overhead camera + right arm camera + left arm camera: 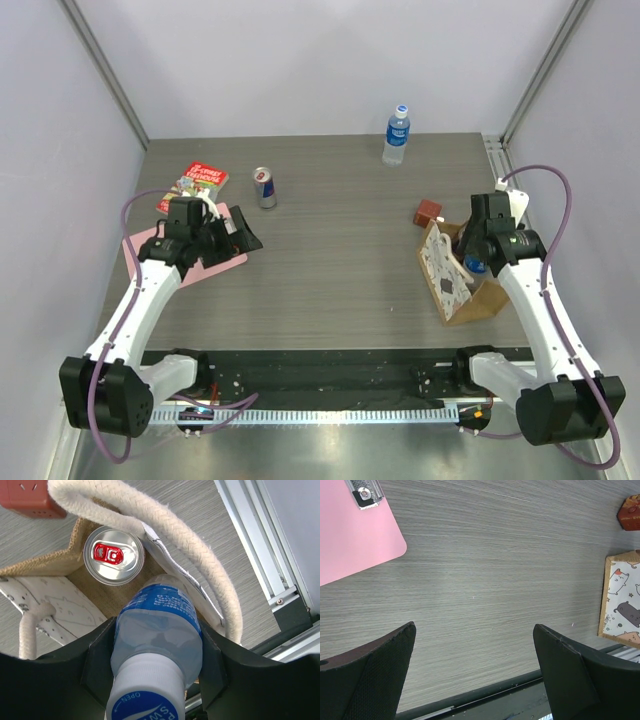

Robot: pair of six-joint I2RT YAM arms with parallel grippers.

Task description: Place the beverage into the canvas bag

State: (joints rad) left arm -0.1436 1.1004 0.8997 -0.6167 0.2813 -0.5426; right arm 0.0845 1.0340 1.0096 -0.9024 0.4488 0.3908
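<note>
The canvas bag (452, 283) stands at the right of the table, tan with a white speckled side panel and cream rope handles (200, 565). My right gripper (157, 652) is shut on a clear water bottle (160, 615) with a blue label and a white and blue cap. It holds the bottle upright, with the lower part down in the bag's open mouth. A silver can with a red tab (113, 555) stands inside the bag. My left gripper (472, 630) is open and empty above the bare table at the left; the bag's panel shows in its view (622, 600).
A second water bottle (397, 134) stands at the back. A silver and blue can (264, 187) stands left of centre. A pink clipboard (195, 262) and a red book (198, 182) lie under the left arm. A small red box (429, 211) sits behind the bag.
</note>
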